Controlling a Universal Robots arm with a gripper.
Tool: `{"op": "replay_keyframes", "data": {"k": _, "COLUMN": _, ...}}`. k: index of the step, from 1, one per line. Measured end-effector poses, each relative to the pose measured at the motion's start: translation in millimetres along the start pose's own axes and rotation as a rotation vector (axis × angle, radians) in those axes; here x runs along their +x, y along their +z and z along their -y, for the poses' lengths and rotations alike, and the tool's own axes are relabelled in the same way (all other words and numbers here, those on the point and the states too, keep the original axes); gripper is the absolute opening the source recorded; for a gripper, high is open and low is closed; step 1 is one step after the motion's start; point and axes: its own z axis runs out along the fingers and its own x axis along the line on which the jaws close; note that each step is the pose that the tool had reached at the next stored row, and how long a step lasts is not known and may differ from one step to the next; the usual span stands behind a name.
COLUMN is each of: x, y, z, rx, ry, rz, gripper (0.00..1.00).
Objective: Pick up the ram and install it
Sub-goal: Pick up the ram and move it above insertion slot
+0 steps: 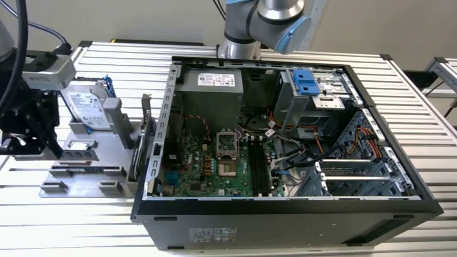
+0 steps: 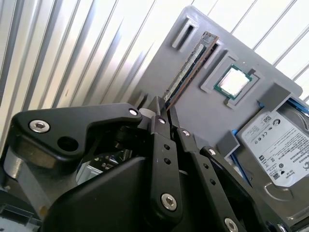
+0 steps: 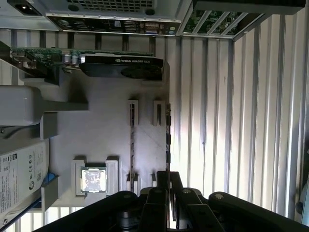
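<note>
Robot gripper (image 2: 165,107) around the middle of the ram (image 2: 190,67), which is held above a gray parts tray (image 2: 203,111) beside an open computer case (image 1: 286,214).

The ram is a slim stick with dark chips, held on edge above the tray near its rim. In both wrist views the black gripper (image 3: 169,176) meets the stick around its middle; it is clamped on the stick. A small square silver processor chip (image 2: 232,81) sits on the tray just beside the ram, and a silver hard drive (image 2: 275,145) with blue brackets lies further along. A graphics card (image 3: 120,65) stands on the side toward the case. The tray rests on a slatted metal table (image 1: 71,225), at the exterior view's left of the case, whose motherboard (image 1: 207,166) lies exposed.
</note>
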Motion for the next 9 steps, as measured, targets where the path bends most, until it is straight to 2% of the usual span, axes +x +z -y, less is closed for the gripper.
{"op": "replay_keyframes", "data": {"k": 9, "x": -0.4, "y": -5.5, "z": -0.1, "rx": 0.0, "ry": 0.0, "rz": 0.0, "gripper": 0.0}}
